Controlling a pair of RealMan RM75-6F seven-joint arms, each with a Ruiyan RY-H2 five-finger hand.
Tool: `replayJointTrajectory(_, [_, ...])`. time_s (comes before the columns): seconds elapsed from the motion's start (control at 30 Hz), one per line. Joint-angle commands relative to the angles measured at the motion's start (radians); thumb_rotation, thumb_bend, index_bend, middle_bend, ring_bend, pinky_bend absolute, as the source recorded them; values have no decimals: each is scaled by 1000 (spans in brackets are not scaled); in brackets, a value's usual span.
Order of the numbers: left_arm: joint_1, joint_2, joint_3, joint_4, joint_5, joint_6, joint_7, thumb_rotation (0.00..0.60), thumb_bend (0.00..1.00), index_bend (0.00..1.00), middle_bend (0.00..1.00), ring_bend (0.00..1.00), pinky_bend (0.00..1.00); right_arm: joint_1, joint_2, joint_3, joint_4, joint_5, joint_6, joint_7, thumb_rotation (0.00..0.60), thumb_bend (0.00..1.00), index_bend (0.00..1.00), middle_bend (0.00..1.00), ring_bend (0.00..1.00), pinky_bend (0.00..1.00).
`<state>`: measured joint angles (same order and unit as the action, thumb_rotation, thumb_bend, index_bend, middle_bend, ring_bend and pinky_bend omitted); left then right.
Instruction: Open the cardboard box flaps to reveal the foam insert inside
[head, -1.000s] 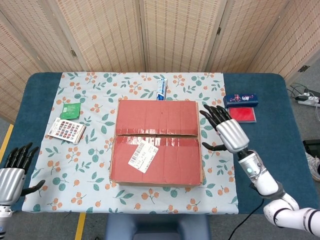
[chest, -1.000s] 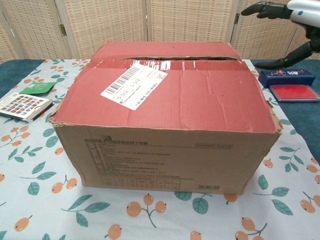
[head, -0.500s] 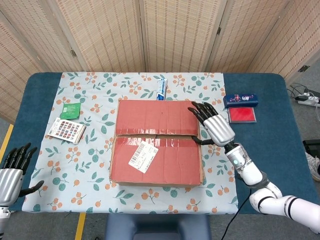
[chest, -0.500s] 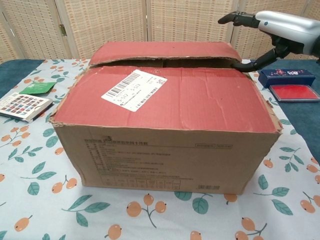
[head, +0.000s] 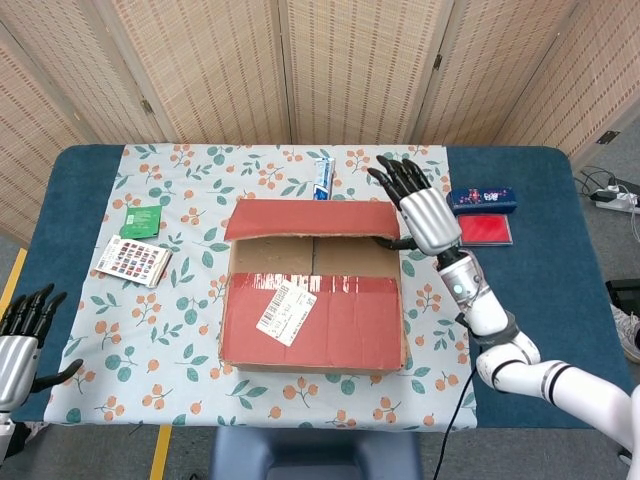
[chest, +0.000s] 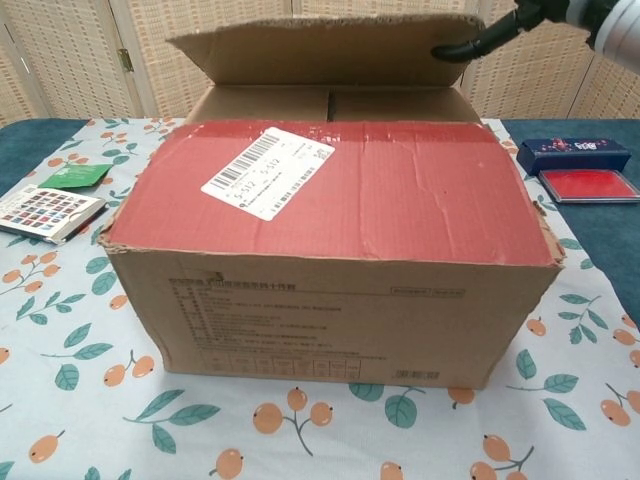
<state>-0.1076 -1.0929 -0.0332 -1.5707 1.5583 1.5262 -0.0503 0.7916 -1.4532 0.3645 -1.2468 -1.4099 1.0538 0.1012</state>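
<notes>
A red-topped cardboard box (head: 315, 320) stands mid-table on the floral cloth. Its far flap (head: 310, 217) is lifted and shows its brown underside (chest: 320, 50) in the chest view. Brown inner flaps (head: 310, 257) lie flat beneath it and no foam shows. The near flap (chest: 330, 180), with a white label, lies flat. My right hand (head: 425, 215) is at the far flap's right corner with its fingers spread above the flap. Its thumb (chest: 470, 47) presses the flap's underside. My left hand (head: 18, 345) hovers empty off the table's near left corner, fingers apart.
A toothpaste tube (head: 322, 178) lies just behind the box. A green packet (head: 141, 219) and a printed card booklet (head: 133, 261) lie at the left. A blue case (head: 482, 199) and a red pad (head: 485, 229) lie right of my right hand. A folding screen stands behind the table.
My right hand moved in from the box's right side, hooked its thumb under the far flap and raised it, uncovering the brown inner flaps. The left hand barely moved.
</notes>
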Motion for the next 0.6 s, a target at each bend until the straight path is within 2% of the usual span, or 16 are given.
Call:
replayJointTrajectory(0.03, [2, 5, -8, 4, -12, 2, -15, 600, 217, 0, 0, 0, 0, 53, -10, 39, 39, 53, -44, -47, 474, 302, 65, 0, 21, 0])
replayJointTrajectory(0.3, [10, 16, -25, 9, -50, 6, -42, 600, 216, 0, 0, 0, 0, 201, -82, 116, 246, 215, -180, -163, 475, 302, 65, 0, 20, 0])
replayJointTrajectory(0.47, [17, 22, -36, 8, -72, 10, -54, 600, 216, 0, 0, 0, 0, 279, -137, 122, 444, 259, -231, -212, 475, 301, 65, 0, 17, 0])
replayJointTrajectory(0.6, [17, 21, -42, 13, -85, 4, -58, 600, 216, 0, 0, 0, 0, 307, -157, 125, 528, 268, -252, -159, 473, 301, 65, 0, 3, 0])
